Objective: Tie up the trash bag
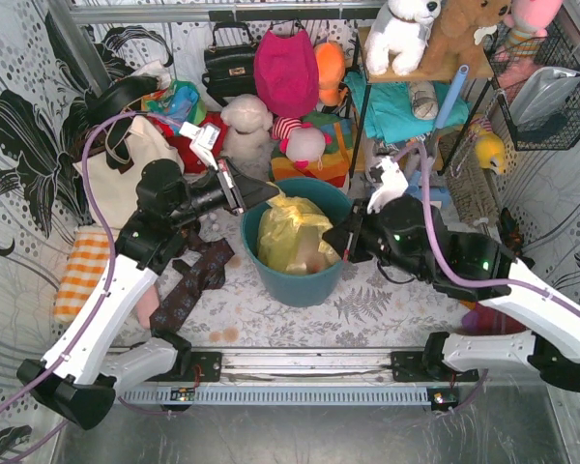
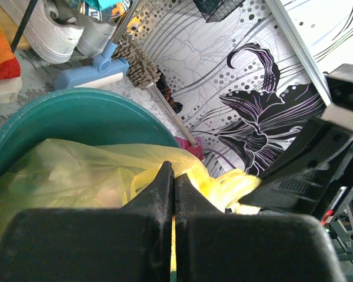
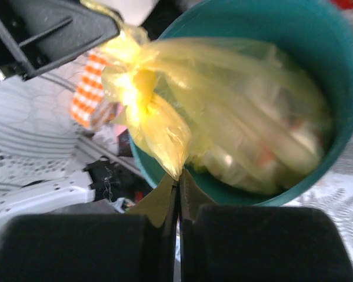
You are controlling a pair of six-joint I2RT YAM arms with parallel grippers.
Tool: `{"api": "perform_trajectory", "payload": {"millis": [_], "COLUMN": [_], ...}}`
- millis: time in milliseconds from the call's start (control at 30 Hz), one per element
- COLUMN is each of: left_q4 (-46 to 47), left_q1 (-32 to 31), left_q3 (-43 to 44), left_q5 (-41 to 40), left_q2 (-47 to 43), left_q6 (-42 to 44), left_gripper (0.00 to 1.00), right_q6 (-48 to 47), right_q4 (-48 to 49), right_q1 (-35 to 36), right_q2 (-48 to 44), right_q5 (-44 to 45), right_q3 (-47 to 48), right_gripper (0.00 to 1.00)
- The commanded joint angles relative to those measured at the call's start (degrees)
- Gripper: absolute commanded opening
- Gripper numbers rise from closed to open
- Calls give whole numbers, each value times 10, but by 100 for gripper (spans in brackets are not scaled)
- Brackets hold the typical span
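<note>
Where the trash bag (image 1: 288,232) sits: inside the teal bin (image 1: 307,288), neck bunched above.
Left gripper (image 2: 173,176): clenched on a yellow tail.
Right gripper (image 3: 177,183): pinching the other tail.
Handling: I judge it light, thin, slippery; grip the twisted tails, not the body.
Surface: patterned cloth (image 1: 387,307), soft toys (image 1: 246,116) crowding behind.

No writing, label, brand or number is legible in any view, perhaps through blur.

Trash bag (image 1: 292,232): translucent yellow, crinkly, pale contents showing through, sits inside teal bin (image 1: 304,285), top bunched and twisted toward 10 o'clock.
</note>
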Motion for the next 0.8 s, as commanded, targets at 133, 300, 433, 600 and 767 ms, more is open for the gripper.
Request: {"api": "perform_trajectory", "payload": {"millis": [133, 300, 433, 600, 767], "left_q4": [57, 27, -40, -137, -198], "left_q1": [0, 0, 0, 0, 0], "left_q3": [-41, -52, -38, -22, -12], "left_q5": [-54, -87, -124, -187, -238], "left_q2": [-37, -64, -79, -85, -86], "left_q6": [16, 41, 94, 152, 191], "left_gripper": [0, 0, 0, 0, 0], "right_q6": [-25, 37, 37, 58, 82], "right_q4": [-348, -405, -396, -435, -464], "right_q1": [5, 5, 4, -23, -49], "right_q2": [133, 171, 190, 210, 197], "right_q5": [230, 345, 396, 415, 414], "right_q3": [210, 241, 241, 257, 225], "right_gripper": [0, 0, 0, 0, 0]}}
